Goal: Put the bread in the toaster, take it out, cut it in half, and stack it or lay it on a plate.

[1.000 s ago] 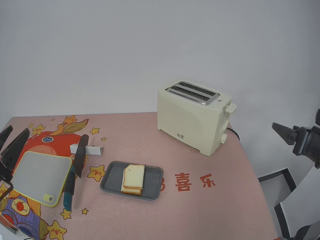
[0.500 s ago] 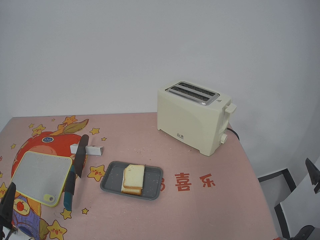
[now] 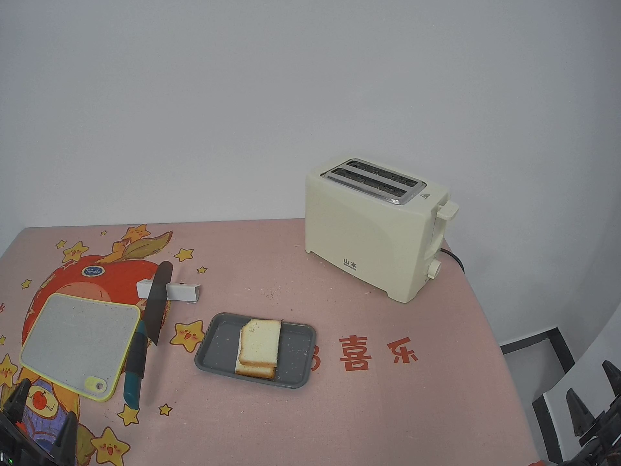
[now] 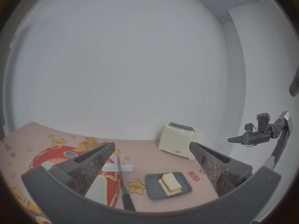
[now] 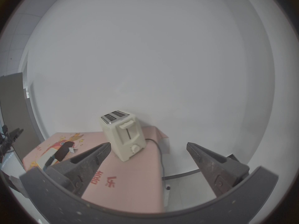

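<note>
Two halves of bread lie stacked on a grey tray-like plate near the table's front middle; they also show as the bread in the left wrist view. The cream toaster stands at the back right with empty slots and its lever up, seen too as the toaster. A knife with a teal handle lies beside the cutting board. My left gripper sits low at the front left corner, open and empty. My right gripper hangs off the table's right side, open and empty.
A small white block props the knife blade. The toaster's black cord runs off the back right edge. The pink table has bare room at the front right, and the table's right edge drops to the floor.
Both arms have drawn back and down: the left gripper from over the cutting board to the front left corner, the right from beside the toaster to the lower right edge.
</note>
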Robot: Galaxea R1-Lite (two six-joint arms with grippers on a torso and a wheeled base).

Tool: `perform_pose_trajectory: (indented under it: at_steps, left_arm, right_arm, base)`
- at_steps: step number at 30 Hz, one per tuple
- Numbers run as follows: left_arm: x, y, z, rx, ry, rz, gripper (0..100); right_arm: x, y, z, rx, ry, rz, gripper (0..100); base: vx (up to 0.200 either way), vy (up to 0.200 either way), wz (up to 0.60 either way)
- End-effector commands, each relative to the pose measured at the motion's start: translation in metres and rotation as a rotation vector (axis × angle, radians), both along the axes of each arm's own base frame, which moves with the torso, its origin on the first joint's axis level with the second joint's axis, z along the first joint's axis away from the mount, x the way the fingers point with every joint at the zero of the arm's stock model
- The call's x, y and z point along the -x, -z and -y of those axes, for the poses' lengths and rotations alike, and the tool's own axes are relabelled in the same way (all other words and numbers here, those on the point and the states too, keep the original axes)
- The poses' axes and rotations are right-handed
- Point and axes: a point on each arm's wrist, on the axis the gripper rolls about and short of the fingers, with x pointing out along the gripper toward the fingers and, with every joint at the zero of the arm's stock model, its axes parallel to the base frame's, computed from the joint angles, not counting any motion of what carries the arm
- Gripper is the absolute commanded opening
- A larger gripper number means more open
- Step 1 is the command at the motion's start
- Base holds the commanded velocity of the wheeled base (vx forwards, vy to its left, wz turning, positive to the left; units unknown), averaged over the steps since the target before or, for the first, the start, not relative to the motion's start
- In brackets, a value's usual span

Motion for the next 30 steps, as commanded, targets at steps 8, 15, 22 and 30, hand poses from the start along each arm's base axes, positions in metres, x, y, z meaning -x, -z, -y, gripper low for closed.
perform_pose_trajectory:
  at_steps: [8, 15, 22, 30]
  left_arm:
    - [-0.0018, 0.0125, 0.0009, 0.001, -0.011, -0.023, 100]
    - [-0.0023, 0.0122, 0.0012, 0.002, -0.016, -0.034, 100]
    - [-0.0047, 0.0122, 0.0021, -0.007, -0.033, -0.068, 100]
    - [-0.0045, 0.0116, 0.0058, -0.021, -0.203, -0.067, 100]
  right_arm:
    - [0.0041, 0.0045, -0.0041, 0.037, 0.217, 0.04, 100]
    - [0.0045, 0.0056, -0.0045, 0.03, 0.184, 0.048, 100]
    - [0.0102, 0.0074, -0.0033, 0.004, 0.081, 0.114, 100]
    - [0.0125, 0.0077, -0.0031, -0.003, 0.099, 0.152, 100]
  base:
    - [0.0, 0.0, 0.0]
    - [0.0, 0.0, 0.0]
    - [0.0, 0.0, 0.0]
    - [0.0, 0.0, 0.0]
